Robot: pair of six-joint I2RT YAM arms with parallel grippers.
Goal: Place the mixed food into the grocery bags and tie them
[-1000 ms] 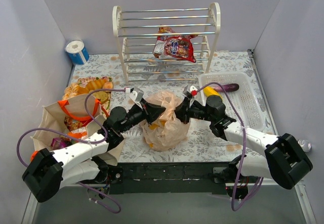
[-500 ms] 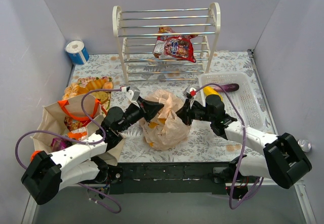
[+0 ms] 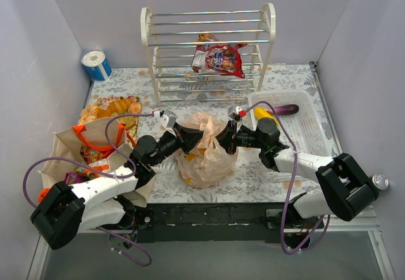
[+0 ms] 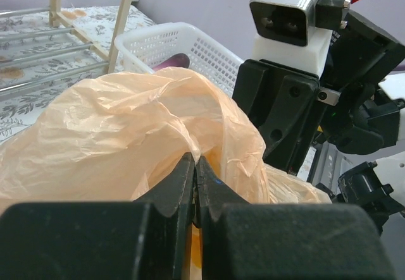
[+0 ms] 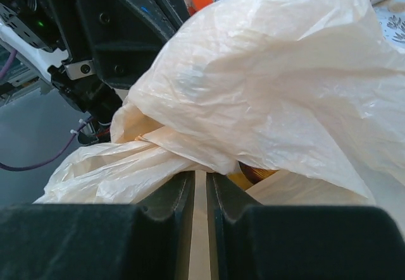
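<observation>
Top external view shows your two hands meeting over the thin peach plastic bag [image 3: 205, 160]. It sits on the flowery table [image 3: 253, 179], in the middle, right in front of the arms.

Your left gripper [image 3: 195, 138] has not let go. Its fingers are pressed together and pinch a bit of the bag's top. The left wrist view shows the film caught at the tips.

Your right gripper [image 3: 223, 141] is the one that changed. A second ago it was tight on the bag. Then it let go and backed off a little to the right. Now it has come back in, close beside the left one. The right wrist view shows its fingers [image 5: 171, 198] almost together, with a fold of bag in the slit between them. So it has taken a new hold on the bag's top.

I think this means you are busy tying, not filling. Orange and yellow food shows through the film, so this bag looks loaded. No knot shows yet. The top is only bunched up between the two hands.

The beige cloth tote with orange handles [image 3: 60, 153] stands at the left, open, with its handles loose. A shiny red snack packet [image 3: 220, 59] lies on the cream rack with metal bars [image 3: 209, 22] at the back. So there looks to be more to do after this knot.
</observation>
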